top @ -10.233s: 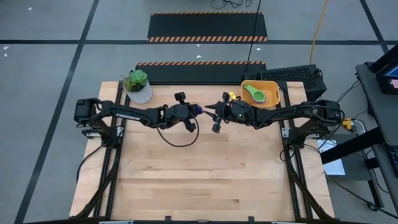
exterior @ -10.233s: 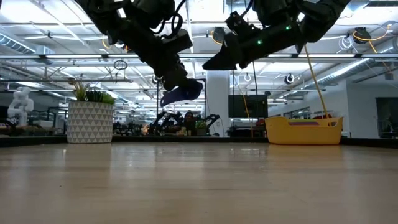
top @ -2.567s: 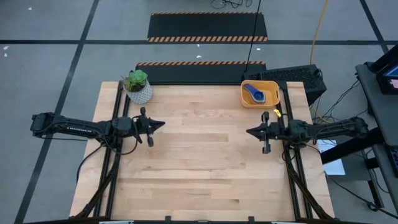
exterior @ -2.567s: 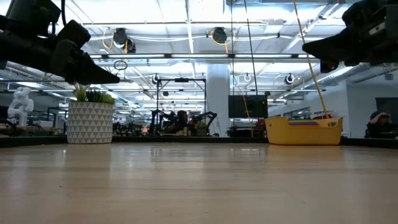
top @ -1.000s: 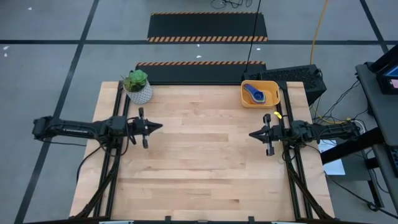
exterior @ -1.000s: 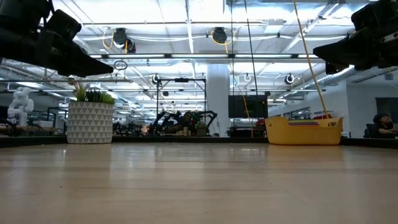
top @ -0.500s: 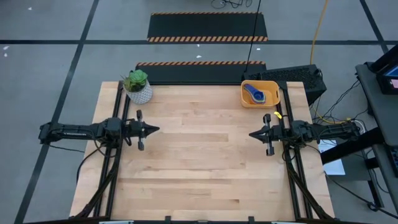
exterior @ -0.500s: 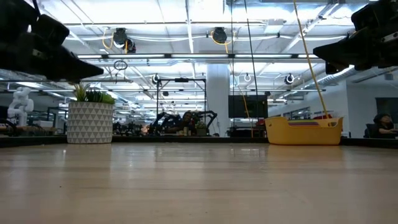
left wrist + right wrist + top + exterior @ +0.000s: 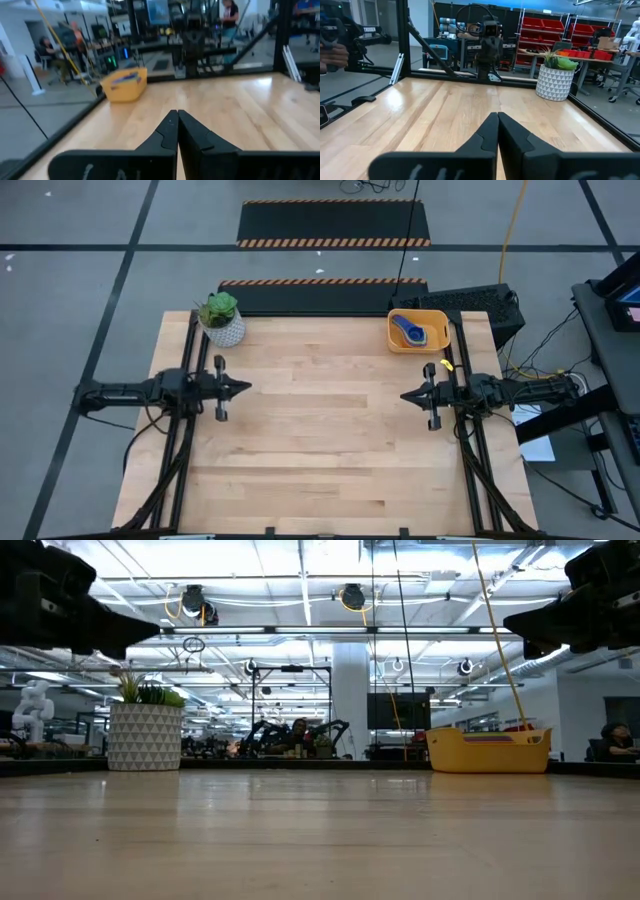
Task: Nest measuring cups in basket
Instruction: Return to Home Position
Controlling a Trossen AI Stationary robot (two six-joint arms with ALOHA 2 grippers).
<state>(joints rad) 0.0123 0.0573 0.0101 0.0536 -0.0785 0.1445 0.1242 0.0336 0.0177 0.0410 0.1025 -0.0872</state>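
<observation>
Hovering above the left edge of the pale wooden table [image 9: 320,430], the left gripper [image 9: 245,387] points inward toward the table's middle, its two dark fingers pressed together with nothing between them. The right gripper [image 9: 403,395] mirrors it at the right edge, pointing left, and its fingers are likewise pressed together on nothing. Both arms lie stretched out over the dark frame rails at the table's sides. In the low view the left gripper [image 9: 150,632] and the right gripper [image 9: 510,623] hang well above the board. A wide stretch of bare wood lies between the two tips and runs down to the near edge.

The shallow rectangular yellow-orange plastic basket [image 9: 444,330] sits at the far right corner, its long side parallel to the table's far edge, well apart from the right gripper. Inside it lie the small plastic measuring cups [image 9: 407,328], with a blue one showing on top. Its bowl lies toward the basket's near side, and its flat handle runs diagonally toward the far left. How many cups lie beneath it cannot be told.

A white patterned pot with a green plant [image 9: 222,328] stands at the far left corner, near the left rail.
</observation>
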